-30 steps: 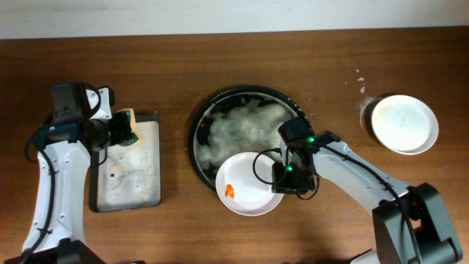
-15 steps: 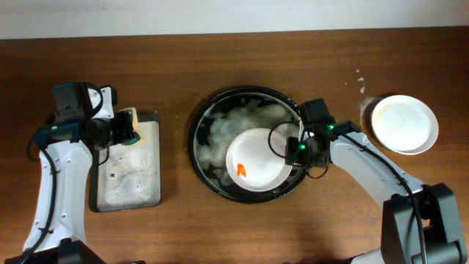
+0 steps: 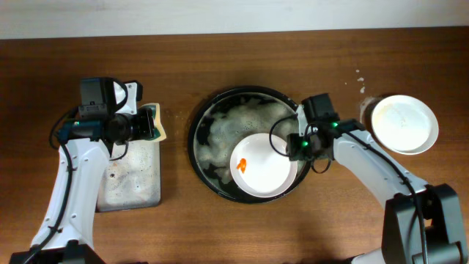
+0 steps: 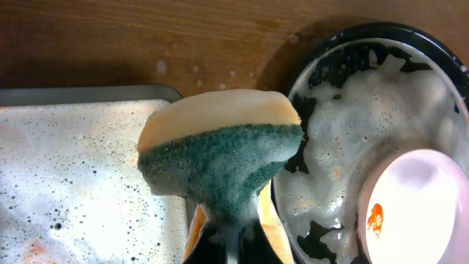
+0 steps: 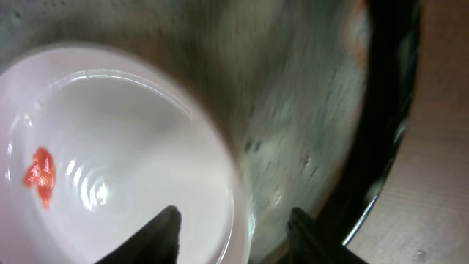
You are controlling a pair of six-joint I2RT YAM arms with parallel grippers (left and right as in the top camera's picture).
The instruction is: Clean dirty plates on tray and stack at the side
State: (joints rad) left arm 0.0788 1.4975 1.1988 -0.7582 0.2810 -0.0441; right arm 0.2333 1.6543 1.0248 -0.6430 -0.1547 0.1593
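Foamy tray, plate rim between fingers

L gripper pinches sponge tight; R gripper low, jaws apart, prob. open.

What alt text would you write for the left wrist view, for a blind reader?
The left gripper holds a yellow-and-green sponge above the edge of the foamy sponge tray. To the right, a white plate with an orange smear lies in the foam-covered black tray.
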